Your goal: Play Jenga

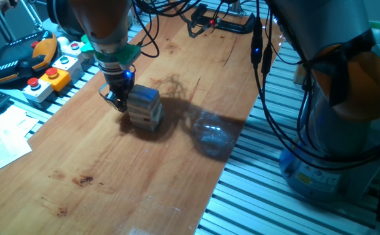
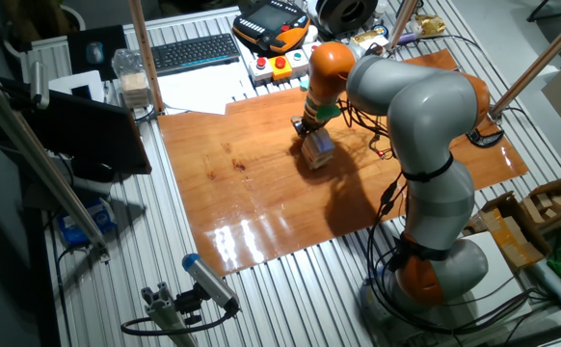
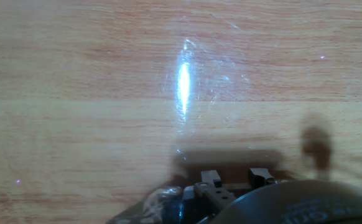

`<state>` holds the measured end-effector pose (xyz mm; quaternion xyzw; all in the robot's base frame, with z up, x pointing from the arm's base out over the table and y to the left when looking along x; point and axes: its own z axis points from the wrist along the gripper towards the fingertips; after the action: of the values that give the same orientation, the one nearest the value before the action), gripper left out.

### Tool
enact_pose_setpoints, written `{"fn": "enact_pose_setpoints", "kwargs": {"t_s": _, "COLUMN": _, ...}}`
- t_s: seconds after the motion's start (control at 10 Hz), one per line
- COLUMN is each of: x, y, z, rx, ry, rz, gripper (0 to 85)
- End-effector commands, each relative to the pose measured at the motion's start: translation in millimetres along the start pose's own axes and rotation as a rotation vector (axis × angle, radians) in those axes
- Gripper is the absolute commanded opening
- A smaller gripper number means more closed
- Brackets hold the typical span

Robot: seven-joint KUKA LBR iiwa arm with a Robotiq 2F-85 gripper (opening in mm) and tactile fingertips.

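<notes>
Grey rounded arm (image 2: pixel 420 106), orange joint bands, black cables, green-collared dark tool (image 1: pixel 117 99)

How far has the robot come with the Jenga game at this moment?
Done: the Jenga tower stands stacked on the wooden board; no block lies loose beside it. In hand: the tool is low at the tower's side, right against it; whether it grips or pushes a block cannot be seen. Left: getting a block out and placing it on top.
</notes>
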<state>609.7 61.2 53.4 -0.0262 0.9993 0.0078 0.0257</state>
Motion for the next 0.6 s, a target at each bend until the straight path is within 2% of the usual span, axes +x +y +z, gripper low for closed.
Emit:
{"fn": "enact_pose_setpoints", "kwargs": {"t_s": 0.0, "x": -0.2, "y": 0.1, "z": 0.3, "rx": 0.0, "ry": 0.0, "rz": 0.0, "gripper": 1.0}}
{"fn": "enact_pose_setpoints", "kwargs": {"t_s": 0.5, "x": -1.2, "y": 0.5, "z": 2.5, "rx": -0.001, "ry": -0.003, "rz": 0.002, "gripper": 1.0}}
